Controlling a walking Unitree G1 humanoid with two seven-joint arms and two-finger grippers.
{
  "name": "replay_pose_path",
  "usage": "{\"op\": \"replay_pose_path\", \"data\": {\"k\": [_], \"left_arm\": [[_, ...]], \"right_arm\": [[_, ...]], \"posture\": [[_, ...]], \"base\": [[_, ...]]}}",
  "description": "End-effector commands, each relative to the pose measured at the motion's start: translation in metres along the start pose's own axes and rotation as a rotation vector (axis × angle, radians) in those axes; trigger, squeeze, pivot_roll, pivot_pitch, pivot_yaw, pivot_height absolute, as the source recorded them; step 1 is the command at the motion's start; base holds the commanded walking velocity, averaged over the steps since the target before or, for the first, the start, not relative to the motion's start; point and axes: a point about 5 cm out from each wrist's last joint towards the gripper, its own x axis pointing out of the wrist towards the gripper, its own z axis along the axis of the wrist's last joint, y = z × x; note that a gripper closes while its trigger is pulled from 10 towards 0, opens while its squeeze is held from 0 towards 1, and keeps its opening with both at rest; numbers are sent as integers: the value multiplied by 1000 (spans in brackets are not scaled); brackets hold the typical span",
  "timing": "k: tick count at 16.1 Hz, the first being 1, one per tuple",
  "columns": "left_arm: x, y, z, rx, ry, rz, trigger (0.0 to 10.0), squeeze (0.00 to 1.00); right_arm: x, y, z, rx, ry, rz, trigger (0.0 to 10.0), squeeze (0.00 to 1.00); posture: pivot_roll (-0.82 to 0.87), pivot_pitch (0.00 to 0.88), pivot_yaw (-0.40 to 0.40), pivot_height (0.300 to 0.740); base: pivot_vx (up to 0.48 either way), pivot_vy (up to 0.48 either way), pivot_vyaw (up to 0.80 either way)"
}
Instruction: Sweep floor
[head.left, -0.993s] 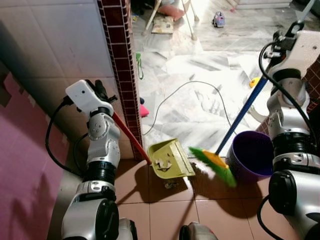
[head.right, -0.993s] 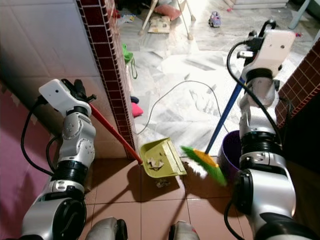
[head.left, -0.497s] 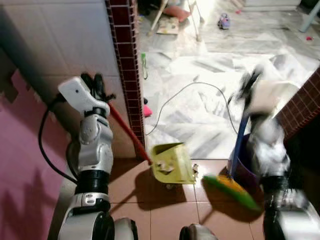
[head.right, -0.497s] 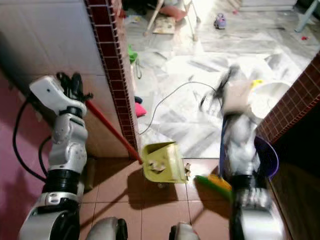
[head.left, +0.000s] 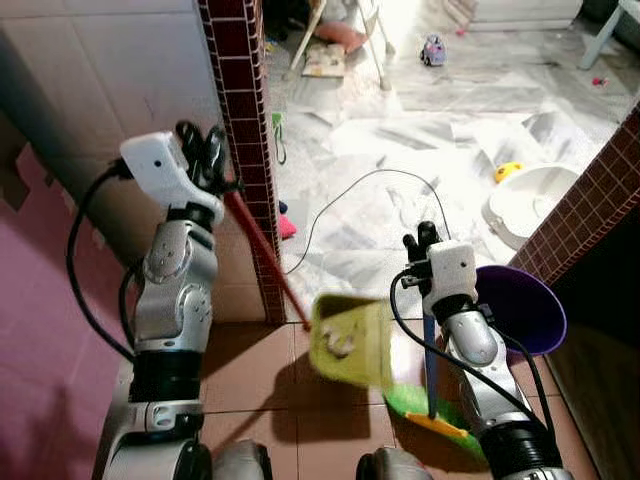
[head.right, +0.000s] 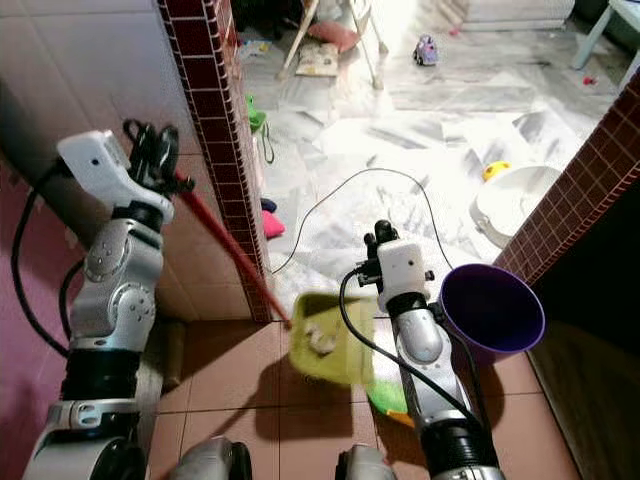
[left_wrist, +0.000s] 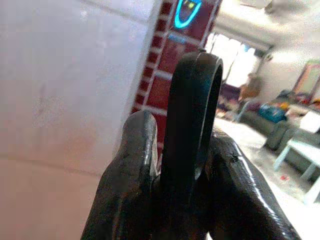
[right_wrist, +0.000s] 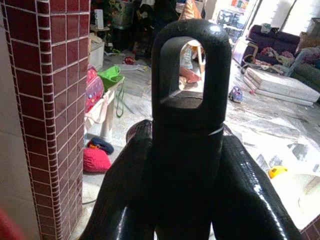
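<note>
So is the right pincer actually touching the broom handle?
Touching. In the right wrist view the two black fingers press against both sides of the broom handle; the right pincer is shut on it.

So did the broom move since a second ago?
Yes. The right gripper has pulled the broom back toward the robot: its green head now sits nearer than the purple bucket, past the dustpan.
</note>
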Motion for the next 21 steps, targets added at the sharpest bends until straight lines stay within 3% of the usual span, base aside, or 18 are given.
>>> {"op": "replay_pose_path", "data": {"k": [1,7,21], "left_arm": [[0,-6,13,34,-42,4,10000,0],[-5,-7,12,36,1,28,10000,0],[-3,-11,12,-1,11,39,10000,0]], "right_arm": [[7,1,10,35,-29,-11,10000,0],[10,9,10,64,-13,0,10000,0],[17,5,15,67,-19,-7,10000,0]], "posture": [[-36,0,18,740],[-26,0,19,740],[-46,0,15,740]], "base": [[0,0,0],[0,0,0],[-333,0,0]]}}
